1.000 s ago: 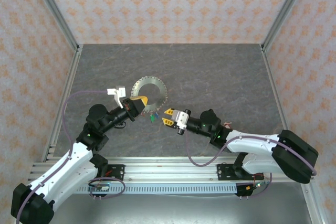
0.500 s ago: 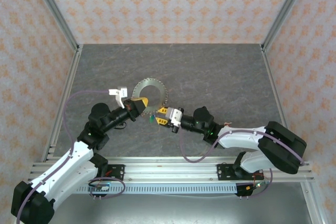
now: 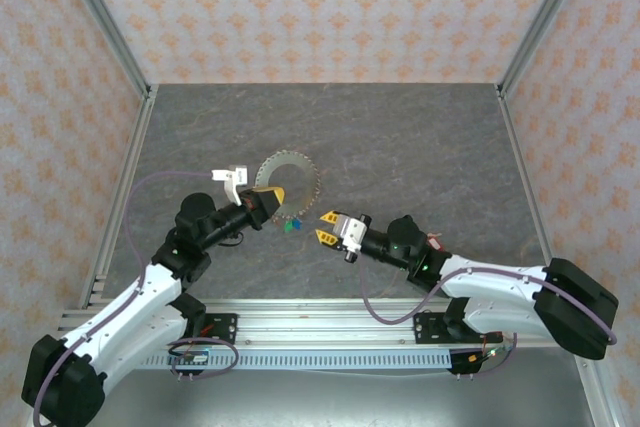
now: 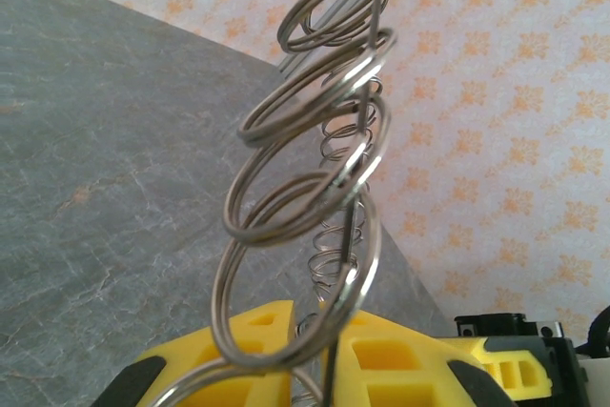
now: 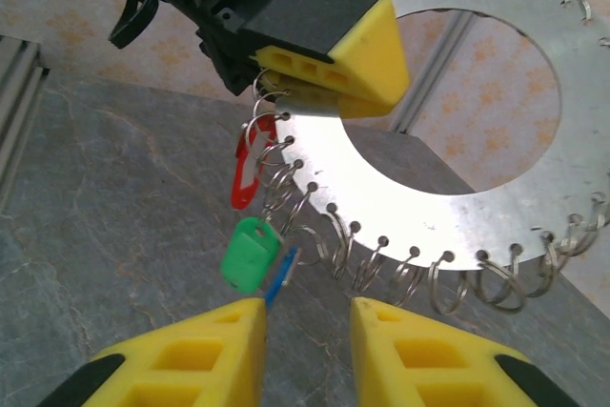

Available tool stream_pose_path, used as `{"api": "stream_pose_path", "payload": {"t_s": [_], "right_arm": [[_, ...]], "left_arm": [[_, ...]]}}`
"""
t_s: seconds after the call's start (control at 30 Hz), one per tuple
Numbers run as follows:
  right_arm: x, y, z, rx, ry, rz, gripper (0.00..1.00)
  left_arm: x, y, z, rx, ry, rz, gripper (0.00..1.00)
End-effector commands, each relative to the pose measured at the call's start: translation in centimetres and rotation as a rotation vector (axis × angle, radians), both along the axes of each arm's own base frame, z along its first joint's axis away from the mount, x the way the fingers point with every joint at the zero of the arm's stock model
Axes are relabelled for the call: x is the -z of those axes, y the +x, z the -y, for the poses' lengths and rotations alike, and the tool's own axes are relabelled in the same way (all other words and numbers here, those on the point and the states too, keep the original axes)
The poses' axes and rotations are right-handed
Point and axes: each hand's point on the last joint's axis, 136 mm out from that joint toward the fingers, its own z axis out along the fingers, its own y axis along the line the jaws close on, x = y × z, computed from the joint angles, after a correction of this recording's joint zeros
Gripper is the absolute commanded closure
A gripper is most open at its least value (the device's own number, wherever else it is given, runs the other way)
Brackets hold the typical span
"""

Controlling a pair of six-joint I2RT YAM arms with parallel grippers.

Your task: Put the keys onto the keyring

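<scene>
Orange-patterned wallpaper [image 3: 320, 7] backs a grey stone-look counter [image 3: 420, 147] framed by metal rails. Near the counter's middle the keyring [image 3: 306, 172], a flat metal disc with a wide hole, is held up at a tilt; the right wrist camera shows wall through that hole, so it is off the surface. Small holes run along its outer edge, and each carries a little split ring [image 5: 500, 283]; in the left wrist view these rings [image 4: 315, 121] rise in a stack. The keys [image 3: 290, 227] hang from rings at the lower edge of the disc, close to where it is gripped: a red tag [image 5: 246, 169] highest, a green tag [image 5: 250, 254] below it, and a blue tag [image 5: 281, 278] just beside the green one. The left hand [image 3: 268, 195] is closed on the disc's rim, its yellow fingers [image 5: 367, 54] pinching the metal. The right hand [image 3: 322, 226] sits just under the tags with its yellow fingers [image 5: 191, 359] apart and nothing between them; the blue tag hangs just above that gap.
</scene>
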Motion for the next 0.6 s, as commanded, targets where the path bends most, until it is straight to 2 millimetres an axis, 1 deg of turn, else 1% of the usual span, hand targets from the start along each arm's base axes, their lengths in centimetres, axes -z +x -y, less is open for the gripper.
{"api": "stream_pose_path", "payload": {"t_s": [0.0, 0.07, 0.2, 0.27, 0.33, 0.4, 0.47, 0.57], "right_arm": [[0.0, 0.4, 0.2, 0.026, -0.003, 0.013, 0.71], [-0.2, 0.4, -0.1, 0.018, 0.01, 0.01, 0.72], [-1.3, 0.1, -1.0, -0.024, 0.065, 0.011, 0.73], [-1.4, 0.2, -1.6, -0.036, 0.064, 0.009, 0.73], [-1.1, 0.7, -2.0, -0.026, 0.061, -0.001, 0.73], [-1.2, 1.2, -1.9, 0.003, 0.083, -0.007, 0.73], [-1.3, 1.7, -1.3, 0.046, 0.104, -0.012, 0.73], [-0.6, 2.3, -0.2, 0.109, 0.087, 0.01, 0.72]], "left_arm": [[-3.3, 0.4, 0.2, 0.007, -0.038, 0.116, 1.0], [-3.3, 0.5, 0.4, 0.013, -0.041, 0.114, 1.0], [-3.3, 0.6, 0.5, 0.015, -0.038, 0.111, 1.0], [-3.3, 0.7, 0.5, 0.016, -0.034, 0.108, 1.0], [-3.1, 0.8, 0.6, 0.018, -0.028, 0.1, 1.0], [-2.9, 0.9, 0.7, 0.021, -0.026, 0.093, 1.0], [-3.2, 0.8, 0.9, 0.033, -0.027, 0.091, 1.0], [-4.1, 0.0, 1.4, 0.085, -0.03, 0.113, 1.0]]}}
